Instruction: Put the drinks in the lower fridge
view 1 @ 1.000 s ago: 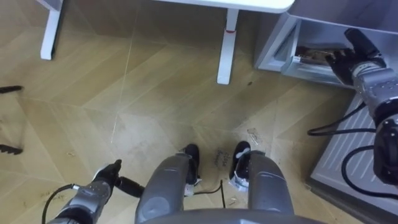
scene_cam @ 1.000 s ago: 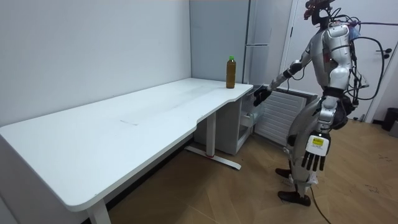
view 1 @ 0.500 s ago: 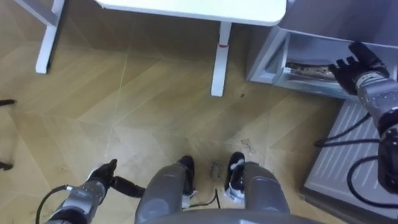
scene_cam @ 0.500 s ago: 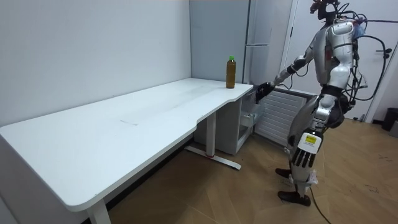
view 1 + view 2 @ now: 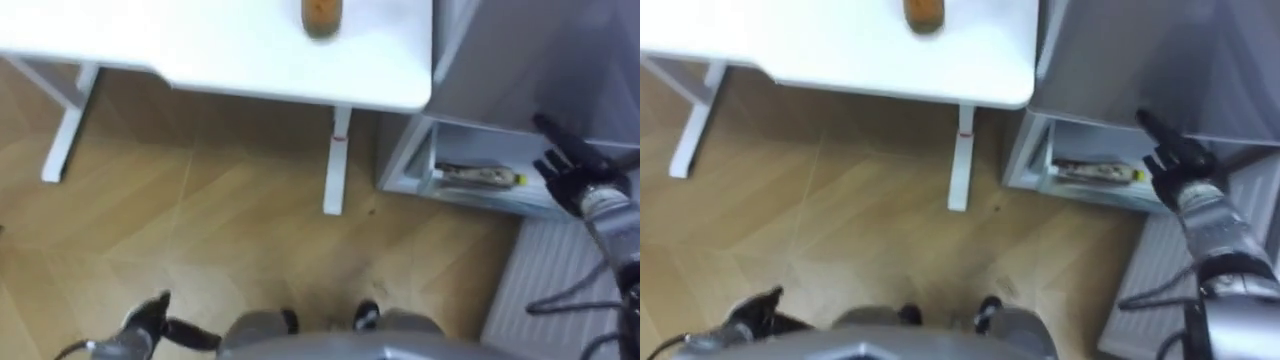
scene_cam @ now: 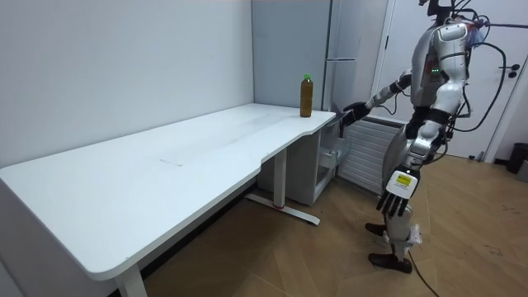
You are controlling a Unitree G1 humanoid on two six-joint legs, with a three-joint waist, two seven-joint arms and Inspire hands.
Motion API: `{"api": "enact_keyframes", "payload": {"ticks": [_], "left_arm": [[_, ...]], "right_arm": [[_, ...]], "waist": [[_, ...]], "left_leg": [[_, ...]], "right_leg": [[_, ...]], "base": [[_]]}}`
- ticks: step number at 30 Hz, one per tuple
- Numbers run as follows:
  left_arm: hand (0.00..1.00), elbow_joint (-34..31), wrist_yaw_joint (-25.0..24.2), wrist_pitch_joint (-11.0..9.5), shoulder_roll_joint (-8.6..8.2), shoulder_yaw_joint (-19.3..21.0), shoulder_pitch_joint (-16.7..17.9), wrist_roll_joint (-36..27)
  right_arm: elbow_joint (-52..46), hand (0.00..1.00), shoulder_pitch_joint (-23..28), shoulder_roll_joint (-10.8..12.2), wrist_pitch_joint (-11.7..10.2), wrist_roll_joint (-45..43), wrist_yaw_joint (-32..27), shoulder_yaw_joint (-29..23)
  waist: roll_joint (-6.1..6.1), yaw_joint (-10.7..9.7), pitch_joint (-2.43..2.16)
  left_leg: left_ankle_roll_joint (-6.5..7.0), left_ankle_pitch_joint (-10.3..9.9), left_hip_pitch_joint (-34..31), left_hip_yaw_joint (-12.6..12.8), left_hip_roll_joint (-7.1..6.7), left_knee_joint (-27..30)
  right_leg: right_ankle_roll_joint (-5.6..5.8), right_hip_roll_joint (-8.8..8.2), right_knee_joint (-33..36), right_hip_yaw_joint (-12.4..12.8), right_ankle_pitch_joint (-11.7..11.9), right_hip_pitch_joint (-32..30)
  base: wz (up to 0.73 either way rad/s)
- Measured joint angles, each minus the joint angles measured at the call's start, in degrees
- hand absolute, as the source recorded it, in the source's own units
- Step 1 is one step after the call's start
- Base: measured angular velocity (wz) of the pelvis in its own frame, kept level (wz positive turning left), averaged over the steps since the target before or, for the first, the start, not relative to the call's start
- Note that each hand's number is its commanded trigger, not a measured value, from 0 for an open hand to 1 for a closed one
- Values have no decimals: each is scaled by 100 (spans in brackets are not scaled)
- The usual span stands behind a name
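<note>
The robot stands at the far end of the table (image 5: 200, 45), facing the fridge (image 5: 520, 60). The drink, a bottle (image 6: 306, 95) with a green cap, stands upright on the table near the corner next to the fridge, and neither hand is on it. The right hand (image 5: 572, 172) is out in front of the open lower compartment (image 5: 455, 150), fingers spread wide, gripping nothing. The left hand (image 6: 397, 188) hangs by the leg, fingers straight, empty. A bottle with a yellow cap lies on its side on the compartment's shelf.
</note>
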Motion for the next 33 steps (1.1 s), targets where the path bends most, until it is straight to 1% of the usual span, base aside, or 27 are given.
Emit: {"api": "enact_keyframes", "payload": {"ticks": [1,2,4,5,6,7,9,10,12,13,14,15,16,19,20,24,27,29,31,33], "left_arm": [[0,0,25,-13,-29,63,53,111],[0,0,34,-17,-38,75,62,136],[0,-19,44,-20,-66,72,107,223],[0,-61,50,-20,-68,69,114,234],[0,-153,112,-36,-82,69,126,240],[0,-166,167,-79,-124,72,120,249],[0,-157,229,-149,-207,79,125,257],[0,-158,265,-237,-245,79,111,261],[0,-153,287,-337,-265,72,110,248],[0,-156,333,-361,-270,59,109,246],[0,-156,370,-367,-275,48,99,247],[0,-154,417,-388,-290,36,92,248],[0,-150,430,-431,-306,38,93,248],[0,-112,467,-465,-341,61,95,289],[0,-110,491,-465,-357,90,94,344],[0,-95,548,-464,-433,116,105,378],[0,1,555,-463,-492,243,61,363],[0,120,565,-461,-531,348,16,367],[0,320,612,-457,-606,557,-44,368],[0,343,636,-448,-628,568,-37,373]], "right_arm": [[-2,0,204,91,-66,-489,102,-8],[-6,0,287,143,-66,-706,143,-14],[-13,0,617,270,-71,-1289,264,9],[-15,0,696,293,-92,-1426,279,54],[-12,0,831,356,-136,-1725,309,133],[11,0,977,422,-172,-2094,366,189],[188,0,1159,525,-250,-2495,470,214],[276,0,1284,597,-271,-2661,491,218],[319,0,1410,695,-282,-2845,482,280],[409,0,1423,754,-332,-3034,478,373],[491,0,1423,786,-373,-3131,480,430],[622,0,1436,842,-379,-3336,490,506],[761,0,1442,915,-380,-3455,520,505],[921,0,1552,1051,-380,-3480,568,491],[942,0,1574,1074,-380,-3498,576,490],[1031,0,1679,1194,-379,-3697,581,487],[1185,0,1674,1276,-377,-3777,555,486],[1305,0,1688,1308,-373,-3781,524,482],[1503,0,1681,1385,-360,-3768,417,312],[1587,0,1706,1409,-353,-3737,366,171]], "waist": [[-16,-49,-8],[-28,-74,-13],[-52,-78,-14],[-57,-76,-12],[-59,-79,0],[-50,-79,3],[-15,-78,23],[-7,-61,21],[2,-61,20],[-2,-84,36],[-8,-97,37],[-20,-111,38],[-25,-121,54],[-16,-227,60],[-16,-234,59],[-32,-215,54],[-32,-206,57],[-27,-201,60],[14,-202,77],[35,-212,68]], "left_leg": [[-14,-9,148,-8,10,-88],[-20,-14,206,-9,13,-119],[-40,-31,310,28,33,-187],[-43,-34,316,32,37,-193],[-46,-35,372,30,40,-233],[-51,-37,440,39,43,-302],[-57,-41,588,42,48,-391],[-61,-43,666,53,50,-453],[-69,-47,721,66,51,-496],[-72,-49,739,107,54,-495],[-72,-50,748,112,54,-495],[-72,-50,766,118,53,-495],[-72,-52,814,117,50,-506],[-72,-88,899,114,52,-518],[-71,-90,901,114,53,-534],[-65,-94,940,162,50,-571],[-65,-95,1007,189,56,-600],[-67,-97,1015,201,60,-601],[-79,-110,1089,210,73,-643],[-82,-116,1114,211,77,-664]], "right_leg": [[12,25,-99,-11,-7,156],[17,32,-117,-13,-15,201],[19,64,-188,12,-30,296],[19,71,-196,15,-30,301],[19,82,-237,15,-28,353],[21,102,-303,34,-23,406],[26,128,-398,49,-21,552],[35,137,-401,69,-32,572],[39,155,-401,126,-48,599],[39,169,-434,160,-47,638],[40,171,-454,165,-46,655],[42,172,-478,175,-45,685],[50,172,-498,181,-50,745],[71,177,-581,149,-58,875],[75,177,-581,149,-61,885],[85,184,-574,202,-67,887],[85,198,-572,244,-67,905],[85,215,-571,320,-66,919],[85,240,-589,365,-66,973],[84,247,-589,376,-67,976]], "base": [[0],[0],[-8],[-6],[-6],[-6],[-5],[-5],[-11],[-11],[-6],[0],[0],[5],[0],[-5],[-8],[-7],[-6],[-4]]}}
